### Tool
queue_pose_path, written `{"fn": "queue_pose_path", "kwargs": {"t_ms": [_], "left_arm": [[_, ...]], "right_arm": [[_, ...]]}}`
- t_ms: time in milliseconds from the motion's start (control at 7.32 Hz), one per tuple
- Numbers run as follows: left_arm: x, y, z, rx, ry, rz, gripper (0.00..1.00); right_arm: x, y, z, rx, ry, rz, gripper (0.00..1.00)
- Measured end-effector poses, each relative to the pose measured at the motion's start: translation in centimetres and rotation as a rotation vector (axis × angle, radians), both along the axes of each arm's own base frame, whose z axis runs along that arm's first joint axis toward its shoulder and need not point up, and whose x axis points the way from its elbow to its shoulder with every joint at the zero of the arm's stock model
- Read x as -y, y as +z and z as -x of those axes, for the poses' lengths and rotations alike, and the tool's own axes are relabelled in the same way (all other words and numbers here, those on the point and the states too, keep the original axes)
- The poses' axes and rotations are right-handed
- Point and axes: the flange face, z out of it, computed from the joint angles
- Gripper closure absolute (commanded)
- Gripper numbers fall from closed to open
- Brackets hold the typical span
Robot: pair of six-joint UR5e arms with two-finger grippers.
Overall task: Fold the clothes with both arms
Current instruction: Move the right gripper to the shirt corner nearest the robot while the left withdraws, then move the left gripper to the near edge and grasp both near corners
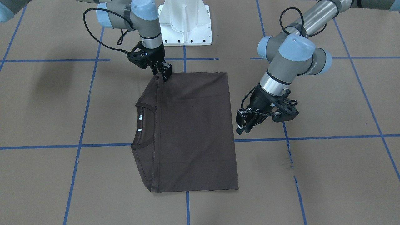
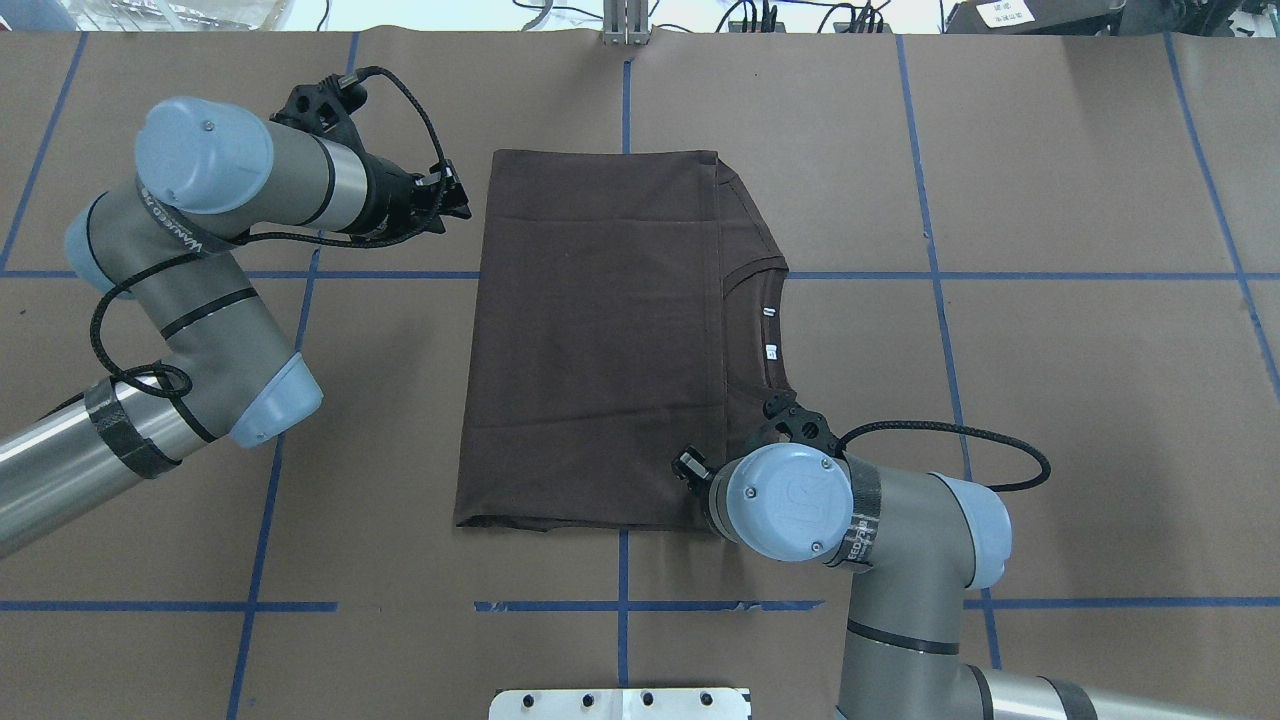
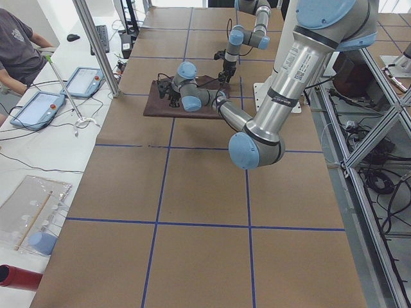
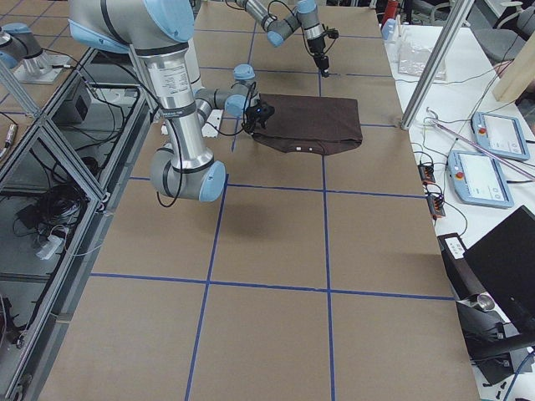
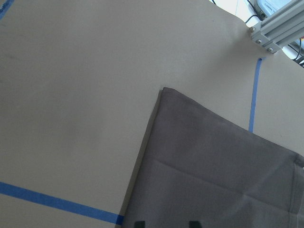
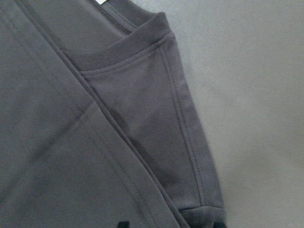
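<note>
The dark brown T-shirt point(image 1: 193, 131) lies flat on the table, folded into a rectangle point(image 2: 590, 340). Its collar and white neck labels point(image 2: 767, 312) are on the robot's right side. My left gripper point(image 1: 243, 127) hovers just off the shirt's opposite edge point(image 2: 462, 205), open and empty. Its wrist view shows the shirt's far corner point(image 5: 213, 175). My right gripper point(image 1: 164, 75) stands at the shirt's near shoulder corner, jaws apart over the fabric point(image 6: 57, 142). In the overhead view the wrist hides it.
The white pedestal base point(image 1: 186, 25) stands at the table's near edge behind the shirt. Blue tape lines point(image 2: 620, 605) cross the brown table cover. A side table with tablets point(image 3: 83, 80), an operator point(image 3: 16, 45) and an aluminium post point(image 3: 96, 45) lie beyond the far edge.
</note>
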Motion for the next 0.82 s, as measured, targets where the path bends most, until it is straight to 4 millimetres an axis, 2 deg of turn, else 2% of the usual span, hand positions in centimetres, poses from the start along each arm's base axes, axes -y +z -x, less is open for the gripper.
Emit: {"fn": "queue_pose_path", "kwargs": {"t_ms": [273, 410, 547, 683, 820], "left_arm": [[-0.03, -0.05, 0.02, -0.001, 0.001, -0.001, 0.58], [-0.03, -0.06, 0.02, -0.001, 0.001, -0.001, 0.58], [-0.02, -0.05, 0.02, -0.001, 0.000, -0.001, 0.58], [-0.02, -0.06, 0.02, -0.001, 0.000, -0.001, 0.58], [-0.04, -0.12, 0.04, -0.002, 0.000, -0.002, 0.58]], "right_arm": [[-0.42, 0.20, 0.20, -0.006, -0.007, 0.002, 0.21], [-0.60, 0.36, 0.27, -0.009, -0.011, 0.003, 0.24], [-0.85, 0.58, 0.39, -0.013, -0.015, 0.004, 0.55], [-0.95, 0.60, 0.48, -0.014, -0.016, 0.005, 1.00], [-0.97, 0.57, 0.52, -0.014, -0.016, 0.005, 1.00]]}}
